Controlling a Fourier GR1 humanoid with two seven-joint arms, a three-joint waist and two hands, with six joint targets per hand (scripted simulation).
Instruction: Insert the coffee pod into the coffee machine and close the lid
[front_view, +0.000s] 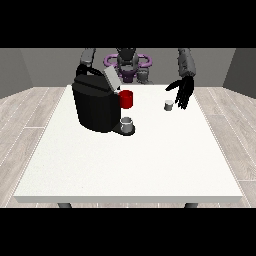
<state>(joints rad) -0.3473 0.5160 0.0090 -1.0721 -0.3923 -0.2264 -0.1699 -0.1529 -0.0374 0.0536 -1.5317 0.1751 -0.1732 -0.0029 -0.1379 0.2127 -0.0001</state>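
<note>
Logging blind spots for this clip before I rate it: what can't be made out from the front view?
- The hand at the view's left: partly hidden behind the coffee machine; only its arm and part of the hand show above.
- The machine's pod slot: concealed by the raised lid and the dark body.
- Coffee pod: too small to tell its orientation, or whether the hand at the view's right touches it.
- Red cup: partly covered by the machine.

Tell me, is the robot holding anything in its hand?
No. The hand at the view's right hangs open beside the coffee pod, not gripping it.
</note>
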